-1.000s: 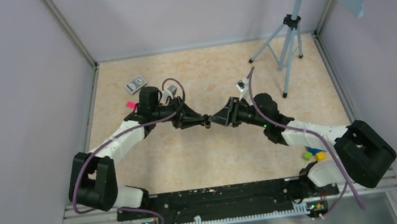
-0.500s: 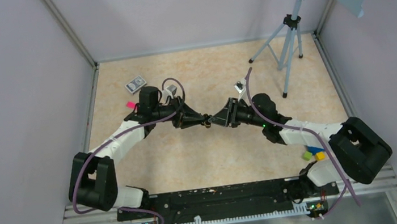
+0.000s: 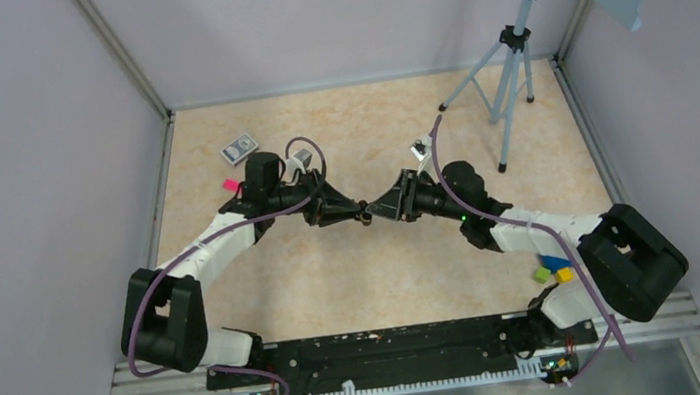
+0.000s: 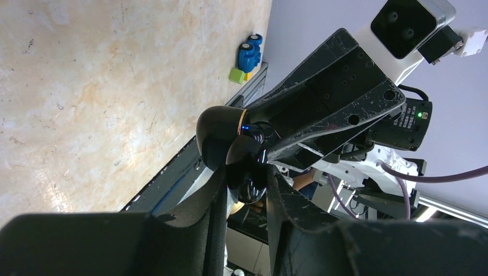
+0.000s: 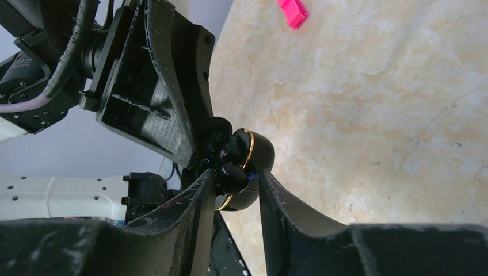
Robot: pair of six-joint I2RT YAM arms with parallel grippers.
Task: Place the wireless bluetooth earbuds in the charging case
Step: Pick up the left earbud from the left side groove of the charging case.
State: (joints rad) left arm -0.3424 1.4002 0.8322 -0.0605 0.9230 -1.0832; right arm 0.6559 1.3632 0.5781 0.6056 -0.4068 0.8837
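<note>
well, closest to the left wrist camera, the left gripper (image 4: pixel 246 175) is clenched tight on one end of the charging case (image 4: pixel 218 135). the case is shiny and black, and it is up in the air, not on the table (image 3: pixel 356 277). from the other side the right gripper (image 5: pixel 233 187) is closing on the end with the gold ring (image 5: pixel 249 144), its fingers coming in from both sides. so the two arms meet at the one case, tip to tip.

to do this step well, the left arm should hold very steady while the right one squeezes softly and straight. the case is smooth, so a push from the side could make it twist or slip out.

the left wrist view shows the round back of the case and a tiny blue light (image 4: pixel 244 127). the right wrist view shows small shiny lumps (image 5: pixel 221 139) by the ring. these may be the earbuds, but it is too dark there to be sure. the top view shows none of this, only a dark speck where the tips meet. it alone shows that this spot is over the middle of the table, with a pink piece (image 3: pixel 230 184) past the left arm and a tripod (image 3: pixel 512 87) far back.
</note>
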